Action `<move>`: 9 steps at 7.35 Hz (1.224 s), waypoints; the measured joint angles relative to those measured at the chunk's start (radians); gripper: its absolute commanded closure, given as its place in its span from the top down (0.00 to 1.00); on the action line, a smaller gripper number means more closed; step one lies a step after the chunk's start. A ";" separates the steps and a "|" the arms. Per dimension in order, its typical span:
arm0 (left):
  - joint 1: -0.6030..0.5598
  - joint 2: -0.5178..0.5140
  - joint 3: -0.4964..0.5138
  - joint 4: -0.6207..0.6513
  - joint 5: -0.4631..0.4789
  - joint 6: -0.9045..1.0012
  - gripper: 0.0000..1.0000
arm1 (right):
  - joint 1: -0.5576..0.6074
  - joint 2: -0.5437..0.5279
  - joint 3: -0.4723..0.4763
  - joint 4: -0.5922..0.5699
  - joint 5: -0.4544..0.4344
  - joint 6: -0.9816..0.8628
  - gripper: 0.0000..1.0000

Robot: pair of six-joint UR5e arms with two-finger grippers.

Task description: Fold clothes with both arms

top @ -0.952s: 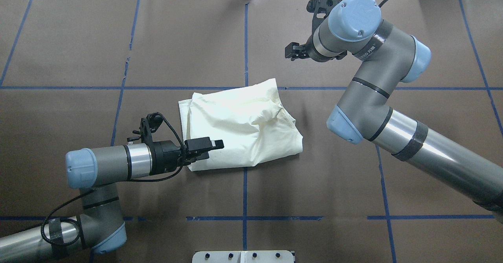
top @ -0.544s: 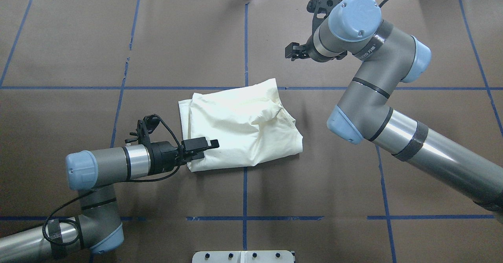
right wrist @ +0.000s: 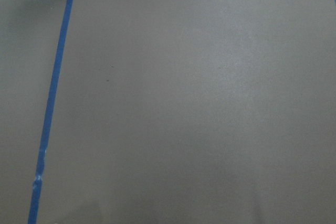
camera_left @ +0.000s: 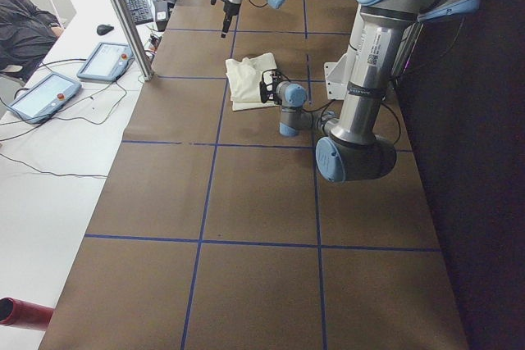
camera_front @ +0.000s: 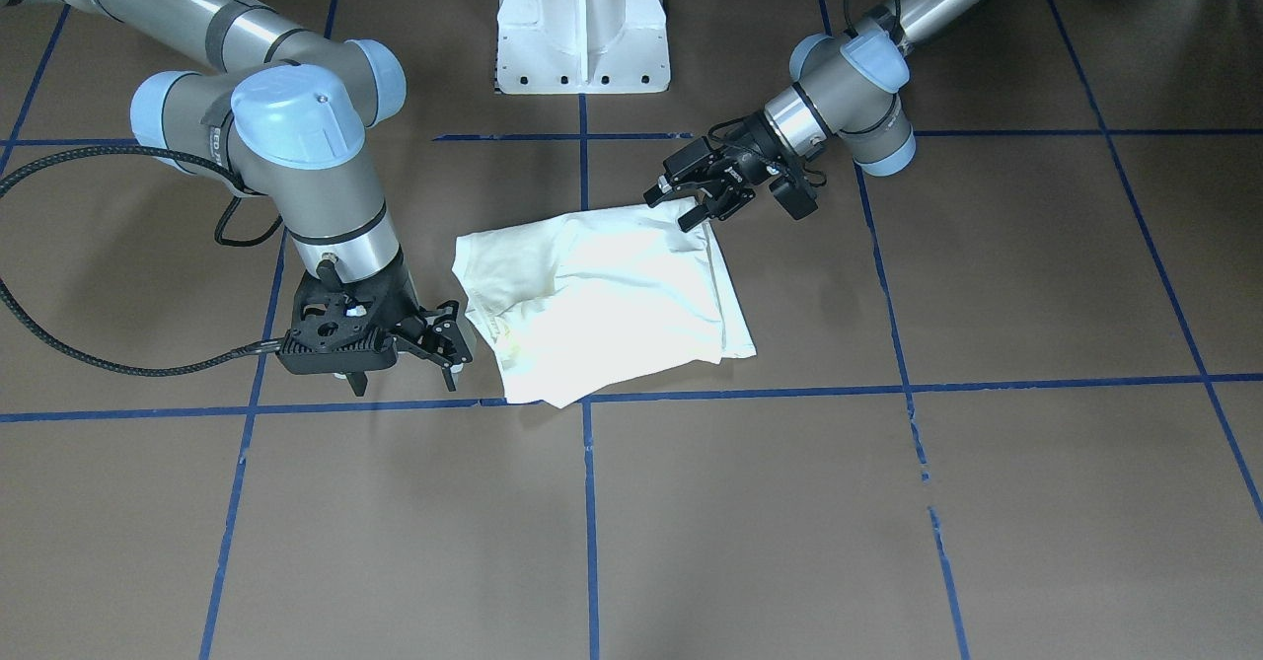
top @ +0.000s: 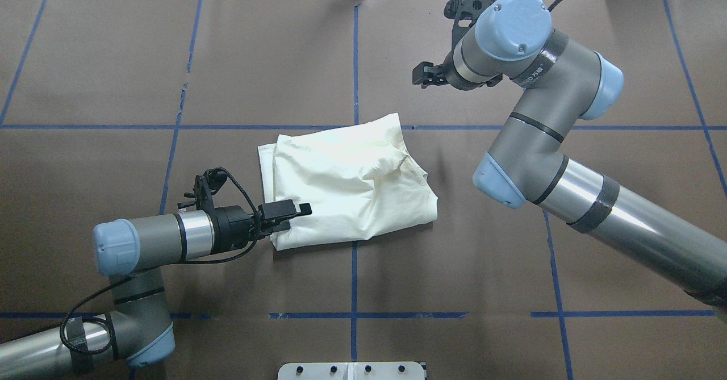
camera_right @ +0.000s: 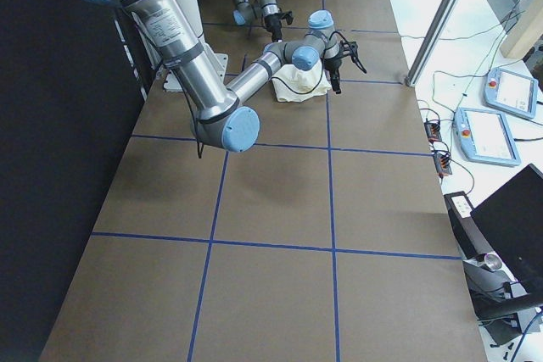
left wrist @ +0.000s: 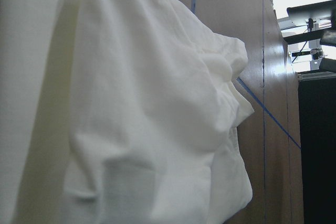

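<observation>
The clothes (top: 346, 187) are one cream shirt lying folded in a rumpled bundle at the table's middle, plain side up; the same clothes (camera_front: 602, 290) show only a faint yellowish print in the front view. My left gripper (top: 298, 215) hovers open at the bundle's near-left corner, its fingers over the cloth edge. The front view shows the left gripper (camera_front: 681, 204) with jaws apart beside that corner. Cloth (left wrist: 147, 103) fills the left wrist view. My right gripper (top: 419, 76) hangs open past the bundle's far right, clear of it. The front view also shows the right gripper (camera_front: 452, 344).
Brown paper with blue tape lines (top: 353, 56) covers the table. The white pedestal base (camera_front: 582, 19) stands at the robot's side. Off the far edge are a metal post (camera_left: 123, 14), control tablets (camera_left: 41, 92) and a seated person (camera_left: 25, 30).
My left gripper has drawn back a little toward the left and come down, still at the shirt's corner. The shirt and the right arm have stayed put.
</observation>
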 measured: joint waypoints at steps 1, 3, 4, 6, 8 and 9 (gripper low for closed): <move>0.000 0.001 -0.013 0.001 -0.002 -0.002 0.99 | 0.000 0.000 0.000 0.000 0.000 0.000 1.00; -0.005 0.002 -0.089 0.044 -0.012 -0.001 0.99 | -0.002 0.003 0.015 -0.006 0.000 0.016 1.00; -0.028 0.001 -0.131 0.108 -0.042 0.003 0.99 | -0.012 0.003 0.034 -0.011 0.000 0.051 0.99; -0.173 0.002 -0.213 0.260 -0.217 0.024 0.99 | -0.070 0.000 0.084 -0.015 -0.015 0.171 0.72; -0.334 0.029 -0.239 0.324 -0.406 0.128 0.99 | -0.180 -0.016 0.117 -0.009 -0.127 0.278 0.65; -0.376 0.045 -0.239 0.332 -0.449 0.179 0.99 | -0.238 -0.023 0.123 -0.004 -0.194 0.344 0.59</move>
